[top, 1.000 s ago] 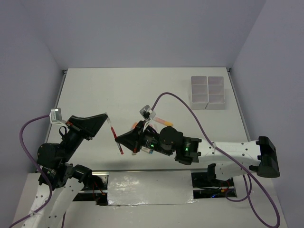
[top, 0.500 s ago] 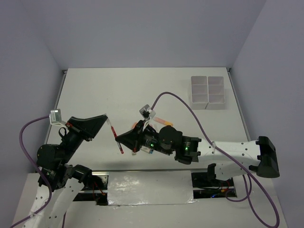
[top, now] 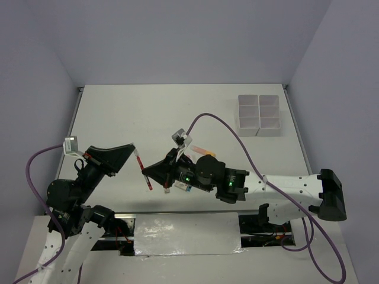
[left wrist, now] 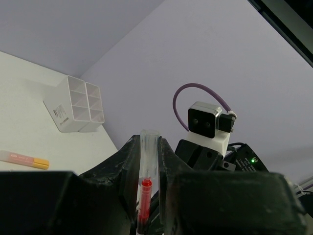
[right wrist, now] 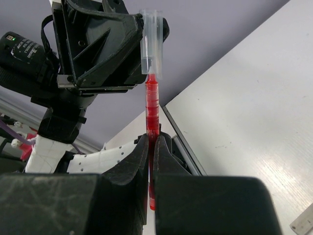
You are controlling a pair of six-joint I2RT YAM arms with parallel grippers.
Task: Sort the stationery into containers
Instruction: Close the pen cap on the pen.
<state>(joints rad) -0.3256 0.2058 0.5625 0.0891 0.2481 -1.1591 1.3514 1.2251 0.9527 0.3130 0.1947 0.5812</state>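
A thin red pen (top: 144,173) with a clear cap hangs in the air between both grippers, above the table's near left part. My left gripper (top: 135,150) is shut on the clear cap (left wrist: 149,144). My right gripper (top: 148,175) is shut on the red barrel (right wrist: 152,110); the cap (right wrist: 151,46) and the left gripper (right wrist: 110,46) show above it. The white containers (top: 259,115) stand at the far right, also in the left wrist view (left wrist: 78,105). A pink-yellow marker (top: 203,151) lies by the right arm, also in the left wrist view (left wrist: 24,160).
More stationery lies partly hidden under the right arm: an orange piece (top: 169,155) and small white and coloured items (top: 177,187). The right arm's purple cable (top: 237,131) arcs over the table's middle. The table edge (right wrist: 183,137) runs behind the pen.
Both grippers and the pen between them have barely moved. Both grips are unchanged.
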